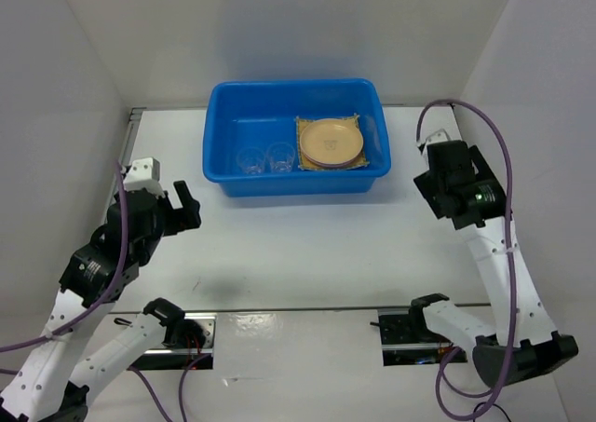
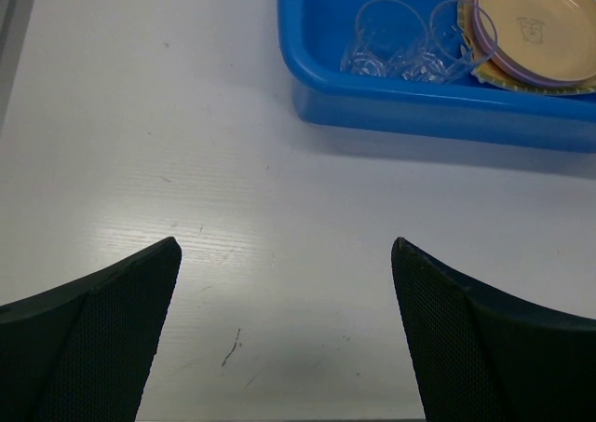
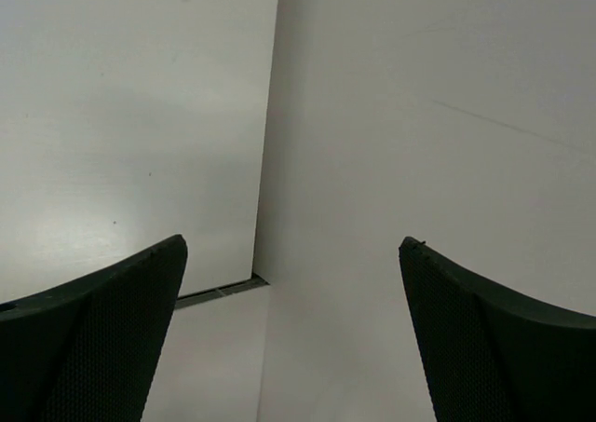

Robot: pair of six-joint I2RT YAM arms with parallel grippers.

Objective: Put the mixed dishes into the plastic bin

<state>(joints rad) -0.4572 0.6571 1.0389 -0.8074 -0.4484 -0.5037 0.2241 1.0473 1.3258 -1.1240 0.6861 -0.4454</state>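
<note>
The blue plastic bin [image 1: 298, 182] stands at the back middle of the table. Inside it, two clear cups [image 1: 250, 160] [image 1: 279, 156] stand side by side on the left. On the right lies the woven yellow mat [image 1: 372, 156], with the pink plate [image 1: 321, 164] on it and the tan-yellow plate [image 1: 331, 141] on top. My left gripper [image 1: 189, 208] is open and empty over bare table left of the bin. In the left wrist view [image 2: 284, 254] it faces the bin [image 2: 419, 110], cups [image 2: 386, 35] and tan-yellow plate [image 2: 545, 21]. My right gripper [image 1: 438, 175] is open and empty right of the bin.
White enclosure walls [image 1: 74, 87] close in the table on the left, back and right. The right wrist view shows only the wall corner [image 3: 270, 161] between the open fingers [image 3: 112, 329]. Two mounting plates [image 1: 410, 333] lie along the near edge.
</note>
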